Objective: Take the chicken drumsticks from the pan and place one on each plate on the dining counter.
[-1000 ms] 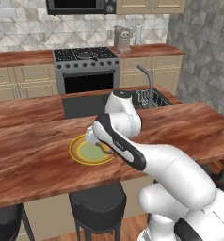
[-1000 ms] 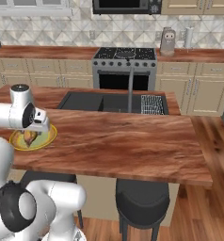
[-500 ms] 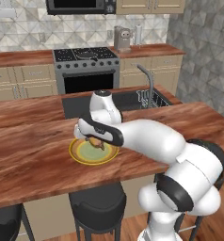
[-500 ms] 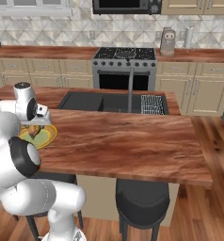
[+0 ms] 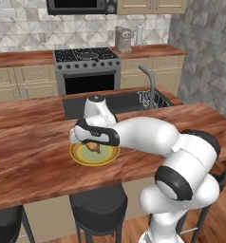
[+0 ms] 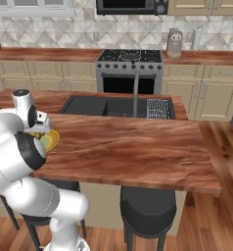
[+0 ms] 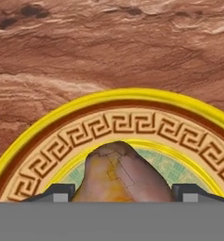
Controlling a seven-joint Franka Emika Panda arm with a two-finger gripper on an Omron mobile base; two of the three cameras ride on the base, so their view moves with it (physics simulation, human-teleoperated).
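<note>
While the fingers (image 7: pixel 119 194) flank a chicken drumstick (image 7: pixel 123 174), contact is unclear. It sits over the plate (image 5: pixel 94 154) on the worktop (image 5: pixel 34 161).

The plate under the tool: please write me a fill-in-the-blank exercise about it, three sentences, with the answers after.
1. The drumstick sits between the two fingertips of the tool, above a plate whose rim is ____.
2. This plate lies on the ____ counter.
3. Below the counter edge stand dark round ____.

Answers: yellow; dining; stools
</note>
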